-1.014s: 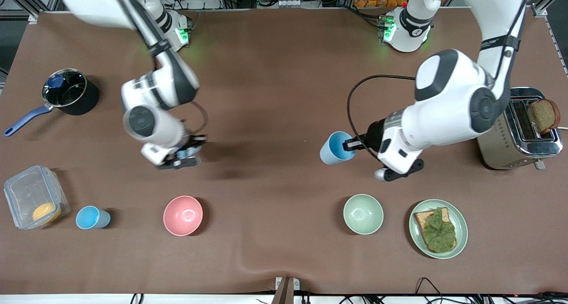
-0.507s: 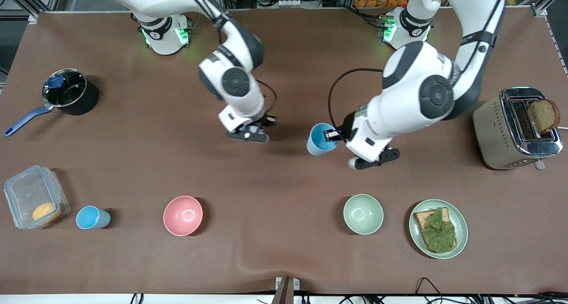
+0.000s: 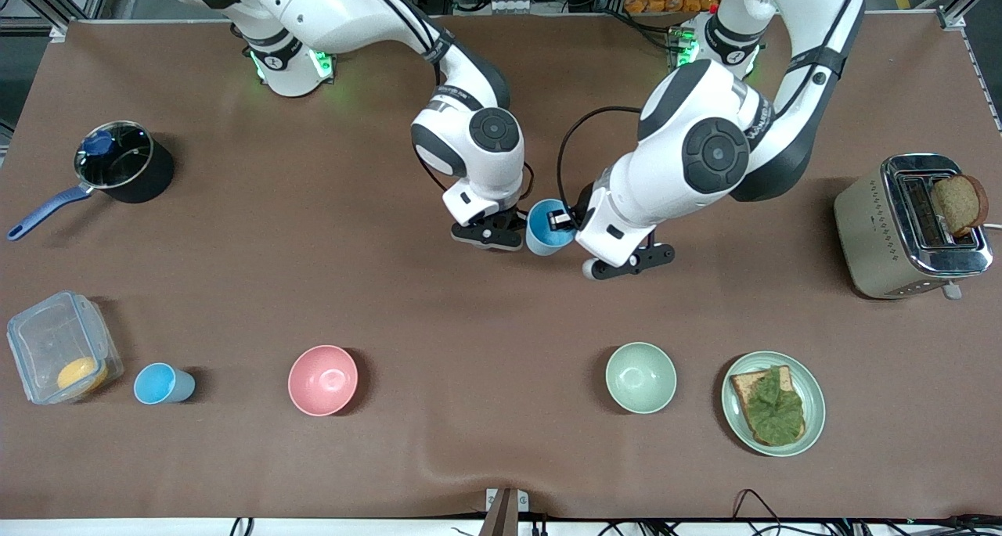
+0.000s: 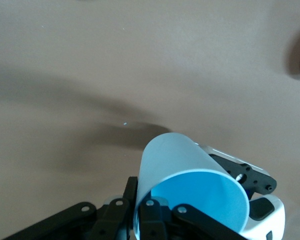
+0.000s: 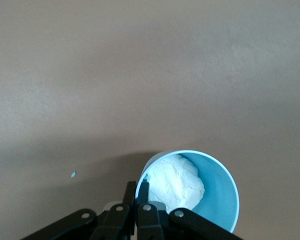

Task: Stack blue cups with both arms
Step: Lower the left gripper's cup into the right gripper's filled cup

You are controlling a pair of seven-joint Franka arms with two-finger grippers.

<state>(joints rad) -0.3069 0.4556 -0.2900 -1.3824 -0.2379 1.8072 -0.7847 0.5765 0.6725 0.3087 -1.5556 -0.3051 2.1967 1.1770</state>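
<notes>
Gripping one rim each, both pincers meet over the middle of the table. The left gripper (image 3: 560, 220) is clamped on the wall of an empty blue cup (image 3: 546, 228), one finger inside and one outside, as the left wrist view (image 4: 155, 220) shows on that cup (image 4: 190, 190). The right gripper (image 3: 501, 227) pinches its own cup (image 5: 195, 192) the same way in the right wrist view (image 5: 140, 207); that cup has a whitish lump inside. From the front camera the right cup is mostly hidden under the wrist, so which cup rides higher is hard to judge. A third cup (image 3: 162, 384) stands alone near the front edge, beside the clear box (image 3: 55, 348) at the right arm's end.

The step in hand appears to be bringing the two held cups together. Next, one cup's base must line up over the other's mouth and then lower in before that gripper lets go.
</notes>
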